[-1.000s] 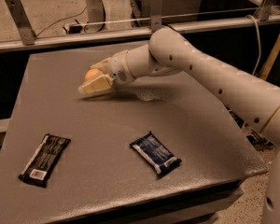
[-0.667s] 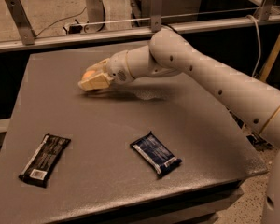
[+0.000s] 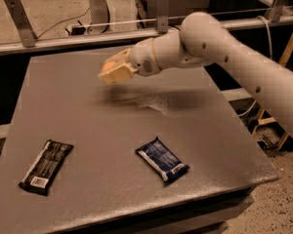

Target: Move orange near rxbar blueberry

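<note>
My gripper (image 3: pixel 112 72) is raised above the back middle of the grey table (image 3: pixel 88 135), its fingers shut on the orange (image 3: pixel 108 65), of which only a small part shows between them. The rxbar blueberry (image 3: pixel 162 159), a dark blue wrapper with a white label, lies flat near the table's front right, well below and to the right of the gripper. The gripper's shadow falls on the table behind the bar.
A black-wrapped bar (image 3: pixel 46 166) with a white barcode patch lies at the front left. A metal rail with posts (image 3: pixel 19 18) runs along the table's back edge. My white arm (image 3: pixel 244 62) reaches in from the right.
My gripper has lifted the orange off the table and carried it a little to the right. Both bars have stayed put.
</note>
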Tool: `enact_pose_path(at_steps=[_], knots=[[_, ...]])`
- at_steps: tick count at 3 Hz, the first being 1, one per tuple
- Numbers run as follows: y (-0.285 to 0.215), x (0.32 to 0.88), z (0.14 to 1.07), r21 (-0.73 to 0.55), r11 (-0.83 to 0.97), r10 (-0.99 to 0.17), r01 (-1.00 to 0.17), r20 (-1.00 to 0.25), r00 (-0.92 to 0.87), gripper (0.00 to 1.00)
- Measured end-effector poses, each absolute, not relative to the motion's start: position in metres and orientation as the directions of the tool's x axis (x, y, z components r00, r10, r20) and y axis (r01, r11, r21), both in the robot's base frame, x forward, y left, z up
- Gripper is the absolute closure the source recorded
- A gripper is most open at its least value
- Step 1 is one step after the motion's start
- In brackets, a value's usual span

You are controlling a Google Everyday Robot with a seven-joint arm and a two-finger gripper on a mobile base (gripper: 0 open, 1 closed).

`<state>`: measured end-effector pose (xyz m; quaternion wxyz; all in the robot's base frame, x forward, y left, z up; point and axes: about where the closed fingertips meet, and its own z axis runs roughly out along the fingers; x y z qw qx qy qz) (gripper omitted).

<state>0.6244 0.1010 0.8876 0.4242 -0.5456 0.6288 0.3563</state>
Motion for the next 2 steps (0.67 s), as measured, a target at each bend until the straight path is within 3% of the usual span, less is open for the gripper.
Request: enact_pose_path(at_steps=[2], knots=[[0.018,0.529,0.936,-0.02,0.243,-0.344,-0.97,-0.937,-0.067,1.0]])
